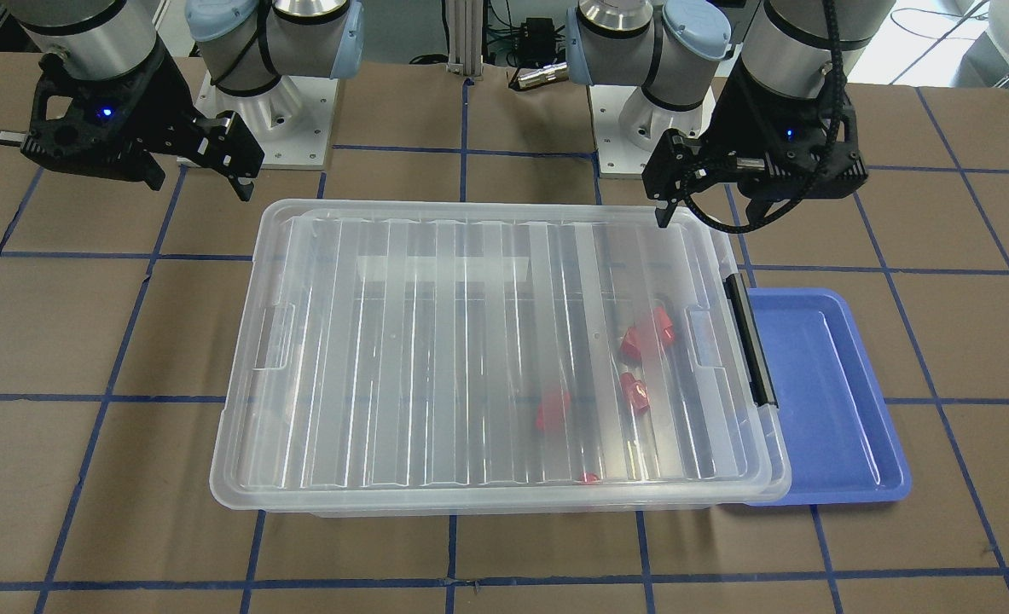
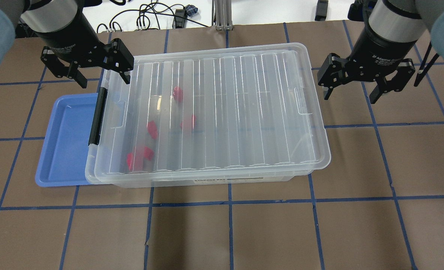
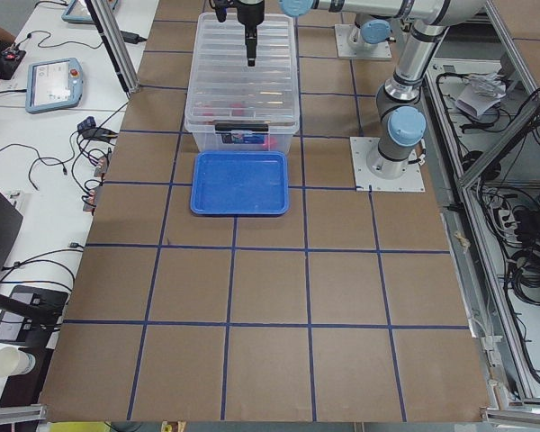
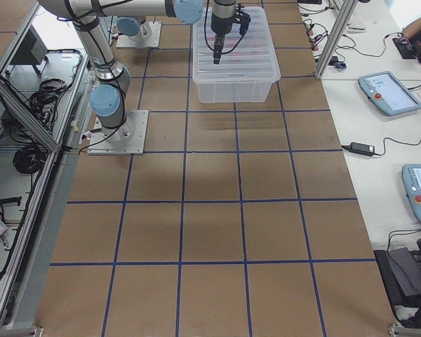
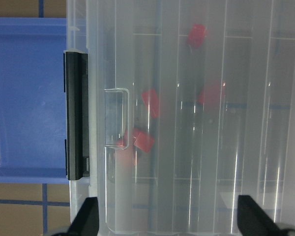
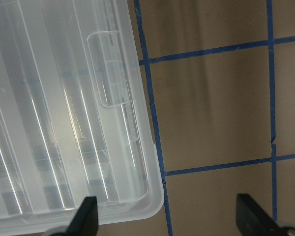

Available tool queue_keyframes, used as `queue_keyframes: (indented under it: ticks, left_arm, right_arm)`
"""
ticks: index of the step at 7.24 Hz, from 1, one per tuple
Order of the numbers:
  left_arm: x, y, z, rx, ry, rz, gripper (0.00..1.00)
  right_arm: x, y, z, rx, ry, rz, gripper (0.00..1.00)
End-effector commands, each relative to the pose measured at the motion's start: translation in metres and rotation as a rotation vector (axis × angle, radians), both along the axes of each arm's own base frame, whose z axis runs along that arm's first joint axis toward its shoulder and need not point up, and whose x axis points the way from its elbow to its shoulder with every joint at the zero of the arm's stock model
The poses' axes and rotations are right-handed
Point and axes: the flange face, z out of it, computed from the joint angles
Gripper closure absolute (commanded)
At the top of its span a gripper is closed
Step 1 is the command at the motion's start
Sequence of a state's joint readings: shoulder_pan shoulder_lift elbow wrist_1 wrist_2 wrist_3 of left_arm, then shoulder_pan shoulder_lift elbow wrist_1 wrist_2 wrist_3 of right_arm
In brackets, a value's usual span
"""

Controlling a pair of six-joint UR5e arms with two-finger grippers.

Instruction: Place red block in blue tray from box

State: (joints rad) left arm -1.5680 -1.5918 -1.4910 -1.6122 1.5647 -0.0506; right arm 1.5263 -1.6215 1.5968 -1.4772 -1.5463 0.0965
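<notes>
Periwinkle blue tray (image 2: 68,142) on the counter (image 2: 244,232), shallow and rimmed, tucked just beside the clear box (image 2: 244,112). Left pincer (image 2: 103,79) spread open above that end. Small bright red block (image 2: 153,129), one of several, blurred under the ribbed lid (image 2: 222,67), nearest this pincer. Right pincer (image 2: 350,96) likewise open, well apart, beyond the box's other end.

Red blocks (image 2: 152,129) show through the clear ribbed box (image 2: 214,112) with its black latch (image 2: 96,116); periwinkle-blue tray (image 2: 66,142); brown surface (image 2: 267,232), blue grid lines.
</notes>
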Motion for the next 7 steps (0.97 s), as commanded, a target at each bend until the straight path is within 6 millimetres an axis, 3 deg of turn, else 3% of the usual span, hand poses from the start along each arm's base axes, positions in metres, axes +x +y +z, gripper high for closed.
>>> queue_keyframes:
  ticks: [1,4,7]
  left_arm:
    - [-0.001,0.000,0.000,0.000,0.000,-0.001,0.00]
    - [0.000,-0.001,-0.001,0.002,0.000,0.000,0.00]
    - [0.000,-0.002,-0.003,0.007,0.000,0.000,0.00]
  right_arm:
    - [0.000,0.000,0.000,0.000,0.002,0.000,0.00]
    - [0.001,0.002,0.001,-0.001,0.001,-0.009,0.00]
    - [0.001,-0.002,-0.017,0.034,0.000,0.005,0.00]
